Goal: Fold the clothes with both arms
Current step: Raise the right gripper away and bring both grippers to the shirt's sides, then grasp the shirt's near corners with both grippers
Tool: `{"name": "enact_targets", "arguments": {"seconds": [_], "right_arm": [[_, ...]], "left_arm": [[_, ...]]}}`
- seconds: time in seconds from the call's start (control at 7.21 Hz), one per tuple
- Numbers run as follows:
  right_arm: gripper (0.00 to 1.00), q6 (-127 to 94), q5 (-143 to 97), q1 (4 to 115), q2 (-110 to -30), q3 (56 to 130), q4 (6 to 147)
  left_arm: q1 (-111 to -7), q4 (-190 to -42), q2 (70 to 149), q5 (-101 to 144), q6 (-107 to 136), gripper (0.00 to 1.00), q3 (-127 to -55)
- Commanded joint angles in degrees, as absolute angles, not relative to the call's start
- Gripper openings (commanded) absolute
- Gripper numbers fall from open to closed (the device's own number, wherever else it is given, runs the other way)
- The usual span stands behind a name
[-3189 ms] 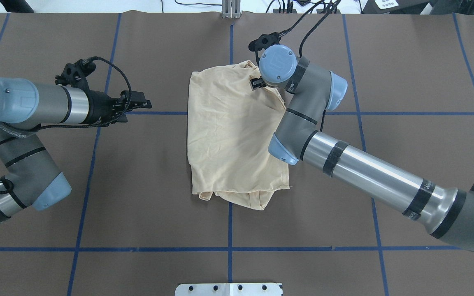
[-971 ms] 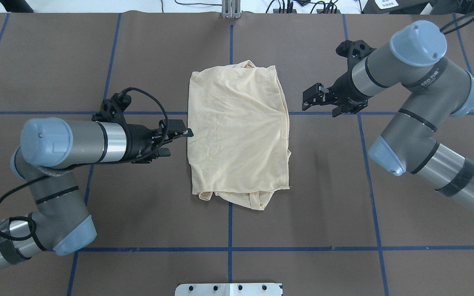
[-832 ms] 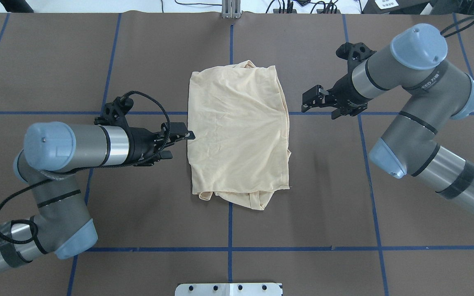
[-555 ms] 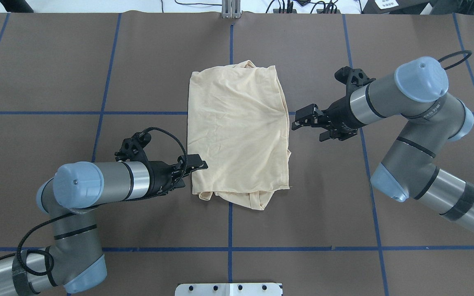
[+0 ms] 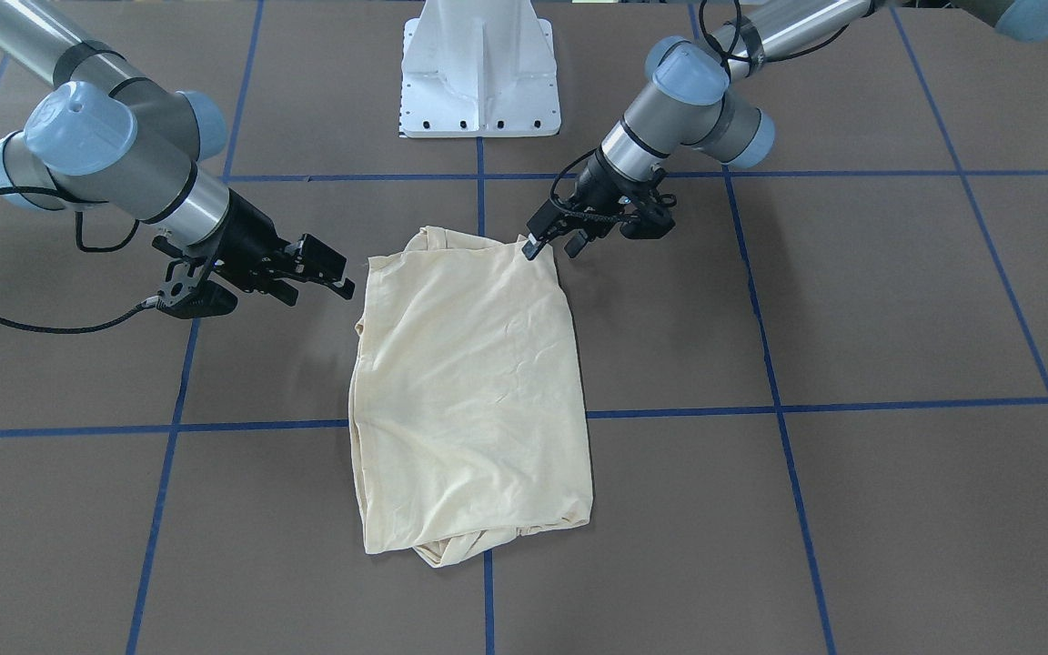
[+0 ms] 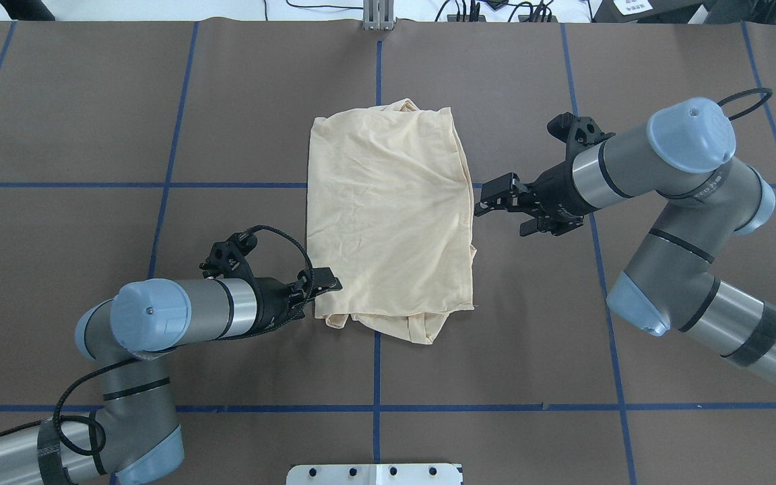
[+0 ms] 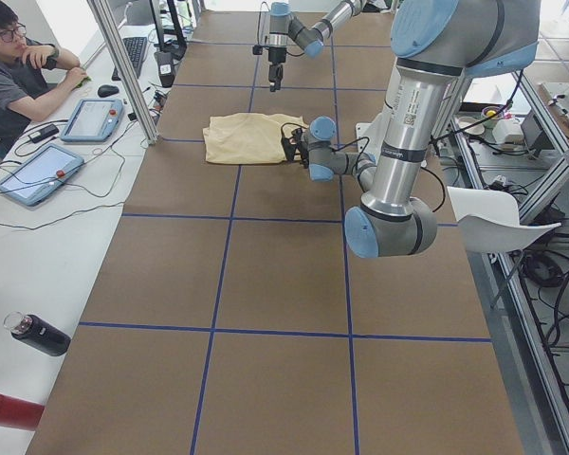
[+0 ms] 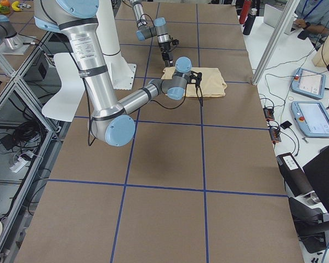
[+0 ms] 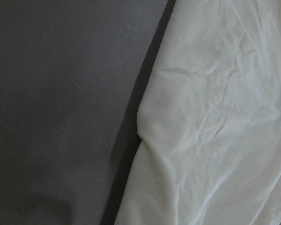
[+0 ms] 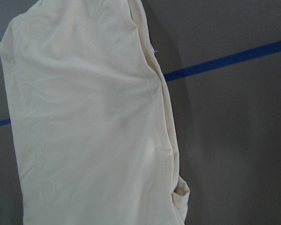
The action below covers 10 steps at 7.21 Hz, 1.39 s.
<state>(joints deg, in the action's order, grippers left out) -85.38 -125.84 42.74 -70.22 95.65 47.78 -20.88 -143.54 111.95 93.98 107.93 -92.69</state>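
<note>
Cream fabric, the folded shirt (image 6: 388,215), lies mid-frame on the brown counter (image 6: 226,101) in the overhead view. The left end effector (image 6: 314,295) sits released at its lower-left corner, one finger touching the edge. The right end effector (image 6: 502,212), also released, hovers just beside the shirt's right edge.

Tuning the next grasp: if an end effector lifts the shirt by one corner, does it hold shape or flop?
Likely flops: the shirt is thin, creased cloth in soft folded layers. Probably light, since it lies nearly flat. Layers look loose at the bunched edge, so may slide apart when lifted.
</note>
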Motion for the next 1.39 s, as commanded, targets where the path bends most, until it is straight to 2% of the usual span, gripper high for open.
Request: {"name": "enact_targets", "arguments": {"seconds": [0.0,0.28,0.55,0.69,0.97,1.25], "right_arm": [[1.00,-85.5,-126.0,42.9,-70.3,96.0,47.9],[1.00,-85.5,-126.0,43.0,-70.3,96.0,48.0],[1.00,-85.5,-126.0,43.0,-70.7,96.0,48.0],[1.00,-85.5,-126.2,43.0,-70.8,96.0,47.9],[1.00,-85.6,-126.1,42.9,-70.9,96.4,47.9],[1.00,-86.1,-126.0,42.0,-71.3,96.9,47.9]], "left_arm": [[-20.8,-143.5,112.6,94.0,107.9,0.88,-91.8],[-20.8,-143.5,112.9,94.1,107.9,0.73,-91.8],[-20.8,-143.5,112.9,94.1,107.9,0.52,-91.9],[-20.8,-143.5,112.9,94.2,107.9,0.38,-92.0],[-20.9,-143.5,112.9,94.0,107.9,0.00,-92.3],[-20.9,-143.5,112.9,94.0,108.0,0.00,-92.8]]}}
